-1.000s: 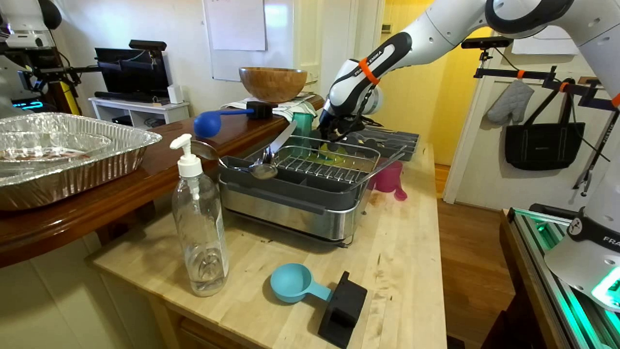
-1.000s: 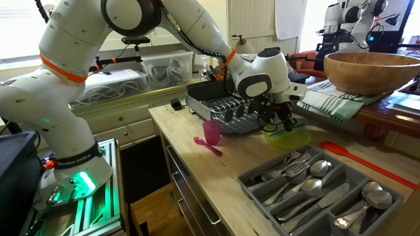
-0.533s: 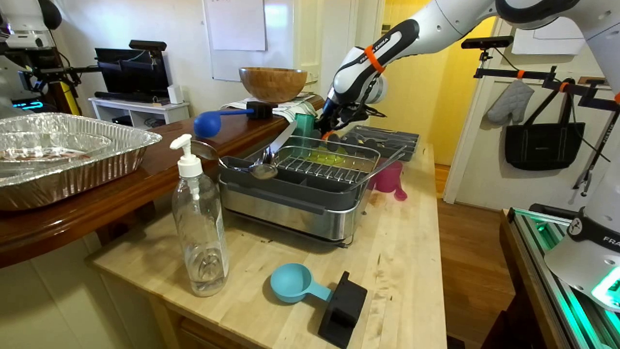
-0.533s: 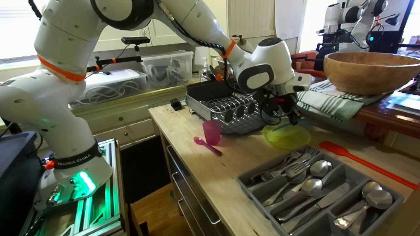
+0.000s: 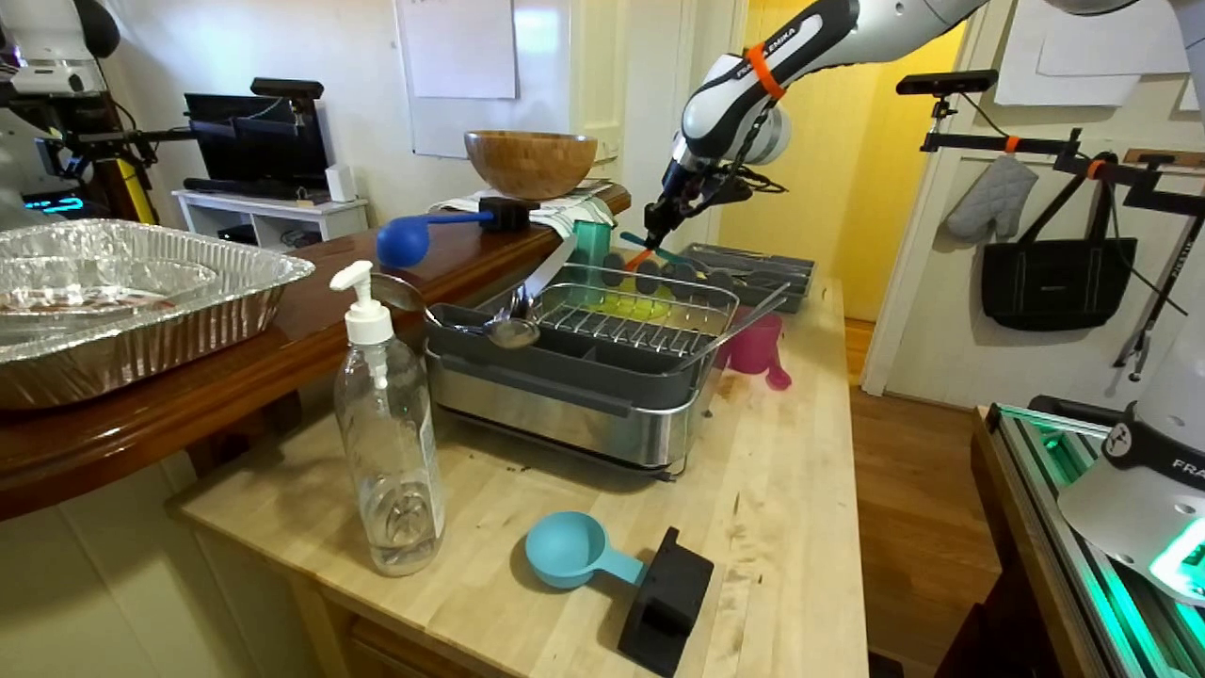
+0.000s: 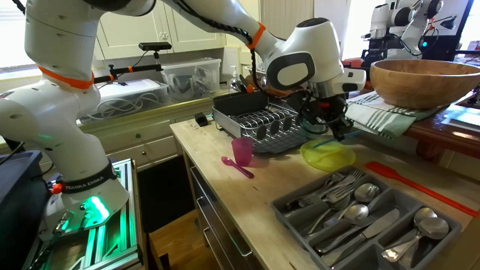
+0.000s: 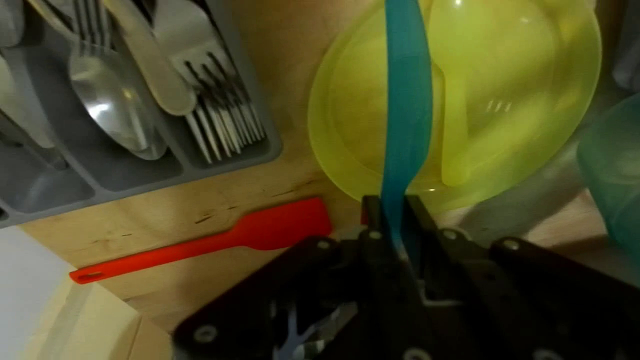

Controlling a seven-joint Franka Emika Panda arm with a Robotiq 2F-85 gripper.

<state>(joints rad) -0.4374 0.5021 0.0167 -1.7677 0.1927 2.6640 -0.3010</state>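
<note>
My gripper (image 7: 391, 202) is shut on a teal plastic knife (image 7: 407, 100), holding it near one end. The knife is held above a translucent yellow plate (image 7: 350, 125) on the wooden counter. In an exterior view the gripper (image 6: 340, 135) and the knife (image 6: 325, 142) hang just over the plate (image 6: 313, 162). In an exterior view the gripper (image 5: 656, 237) is beyond the dish rack. A yellow spoon (image 7: 455, 125) lies on the plate. A red spatula (image 7: 282, 225) lies on the counter beside the plate.
A grey cutlery tray (image 6: 294, 237) stands near the plate. A dish rack (image 5: 555, 428), a teal cup (image 7: 617, 165), a pink cup (image 6: 243, 152) and a pink spoon (image 6: 238, 167) are close by. A raised wooden ledge with a towel (image 6: 378, 116) and wooden bowl (image 6: 420, 86) borders the counter.
My gripper has risen from the plate with the teal knife in it. It has also shifted to the right in both exterior views. The plate has stayed on the counter.
</note>
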